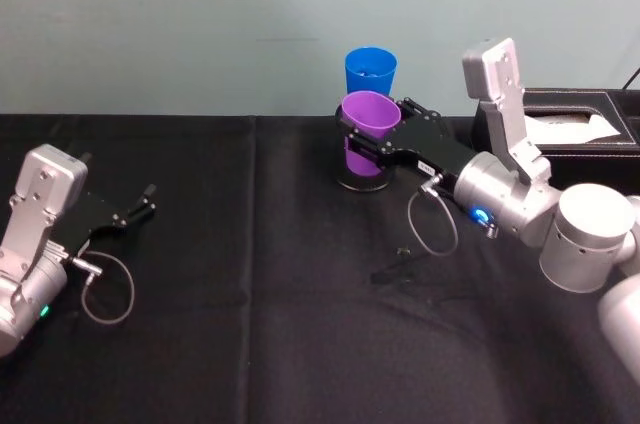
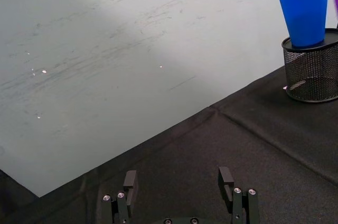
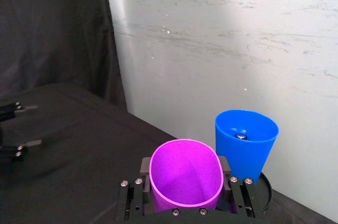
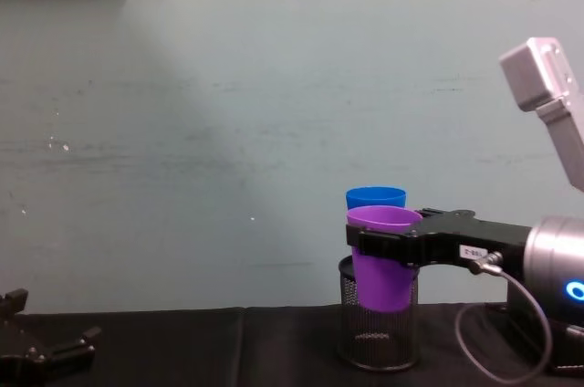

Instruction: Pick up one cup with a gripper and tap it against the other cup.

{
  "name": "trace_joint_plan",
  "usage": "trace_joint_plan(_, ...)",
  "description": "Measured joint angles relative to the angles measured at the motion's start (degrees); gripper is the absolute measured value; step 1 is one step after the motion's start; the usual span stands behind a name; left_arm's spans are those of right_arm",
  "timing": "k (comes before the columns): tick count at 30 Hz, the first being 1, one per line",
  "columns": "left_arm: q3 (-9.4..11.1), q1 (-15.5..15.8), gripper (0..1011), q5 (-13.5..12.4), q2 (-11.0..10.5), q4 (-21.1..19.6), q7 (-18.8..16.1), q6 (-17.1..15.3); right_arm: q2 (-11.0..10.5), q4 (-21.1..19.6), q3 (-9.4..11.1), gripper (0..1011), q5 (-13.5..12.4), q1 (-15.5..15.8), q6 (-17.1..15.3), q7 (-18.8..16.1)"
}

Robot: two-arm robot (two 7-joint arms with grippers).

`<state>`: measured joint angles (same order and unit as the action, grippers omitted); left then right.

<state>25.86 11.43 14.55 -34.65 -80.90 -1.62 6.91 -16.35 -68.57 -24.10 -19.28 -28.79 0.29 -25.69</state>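
Observation:
My right gripper is shut on the purple cup, one finger on each side of it, as the right wrist view shows around the cup. The cup hangs slightly tilted, its base level with the top of a black wire-mesh pot. The blue cup stands upright on that pot just behind the purple one. They are very close; I cannot tell whether they touch. My left gripper rests open and idle at the table's left side.
A black tissue box stands at the back right, behind my right arm. The wall rises directly behind the cups. Black cloth covers the table. A small dark scrap lies on it near my right arm's cable.

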Motion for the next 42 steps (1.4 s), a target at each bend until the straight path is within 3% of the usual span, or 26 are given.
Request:
trace_joint_plan(7, 0.0, 0.0, 1000, 0.0, 0.0, 0.0, 0.0, 0.0, 2.04, 4.49, 0.07, 730, 0.26, -2.8, 0.77, -0.36)
trace_joint_plan(26, 0.0, 0.0, 1000, 0.0, 0.0, 0.0, 0.0, 0.0, 4.46, 11.27, 0.75, 730, 1.62, -7.94, 1.61, -0.85)
trace_joint_plan(42, 0.0, 0.0, 1000, 0.0, 0.0, 0.0, 0.0, 0.0, 5.13, 12.7, 1.12, 730, 2.1, -9.47, 1.48, -1.36)
